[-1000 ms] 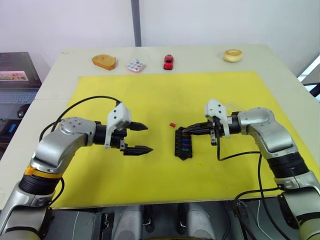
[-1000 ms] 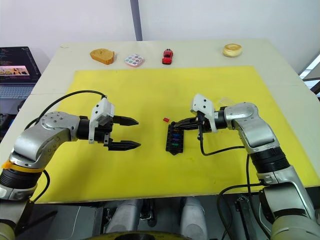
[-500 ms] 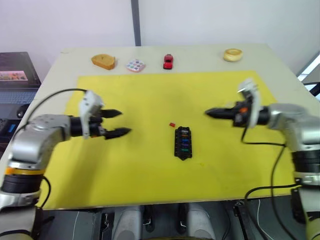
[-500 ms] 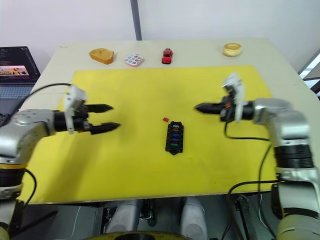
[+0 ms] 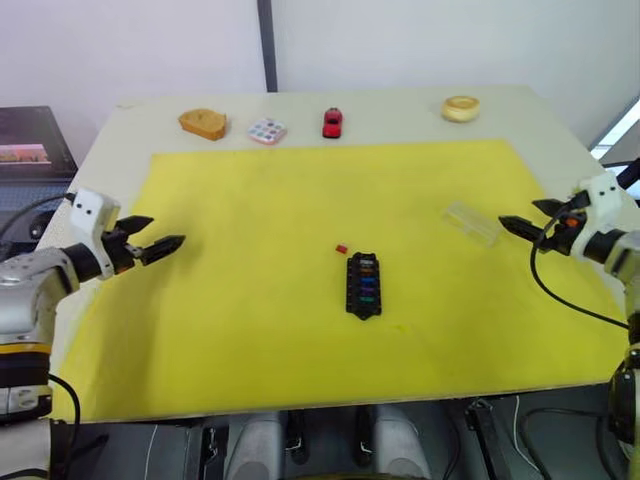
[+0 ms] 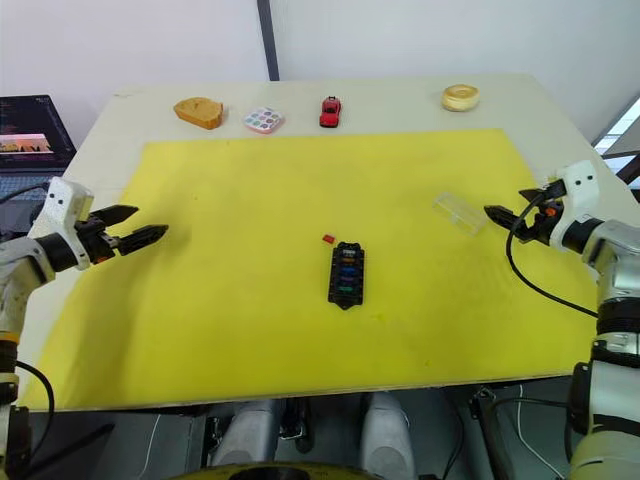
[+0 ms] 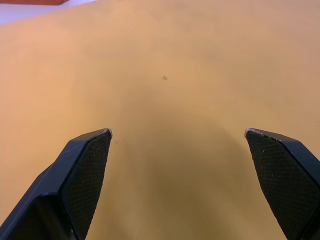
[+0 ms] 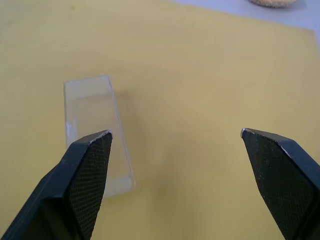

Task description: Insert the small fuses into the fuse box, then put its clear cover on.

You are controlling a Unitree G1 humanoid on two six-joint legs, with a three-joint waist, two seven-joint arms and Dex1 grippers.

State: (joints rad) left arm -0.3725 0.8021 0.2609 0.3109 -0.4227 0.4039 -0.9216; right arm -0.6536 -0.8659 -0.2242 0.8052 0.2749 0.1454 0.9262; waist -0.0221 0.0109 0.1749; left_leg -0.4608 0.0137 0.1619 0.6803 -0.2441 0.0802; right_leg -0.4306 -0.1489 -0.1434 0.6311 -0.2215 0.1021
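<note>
The black fuse box (image 5: 363, 285) lies mid-mat with several coloured small fuses seated in its slots. One red fuse (image 5: 342, 249) lies loose on the mat just beyond the box's far left corner. The clear cover (image 5: 472, 222) rests flat on the mat to the right, also seen as the clear cover (image 8: 95, 130) just ahead of one right fingertip. My right gripper (image 5: 518, 214) hovers open at the mat's right edge, a little right of the cover, empty. My left gripper (image 5: 166, 230) stands open and empty over the mat's left edge.
The yellow mat (image 5: 300, 190) covers most of the table. Along the far edge sit a toast-like piece (image 5: 205, 123), a dotted palette (image 5: 266, 131), a red toy car (image 5: 332, 122) and a pale ring (image 5: 460, 108). A laptop (image 6: 30, 130) stands off the table's left.
Both arms have drawn outward from the fuse box to the mat's sides. The right gripper, shut at the box a second ago, now stands open by the cover.
</note>
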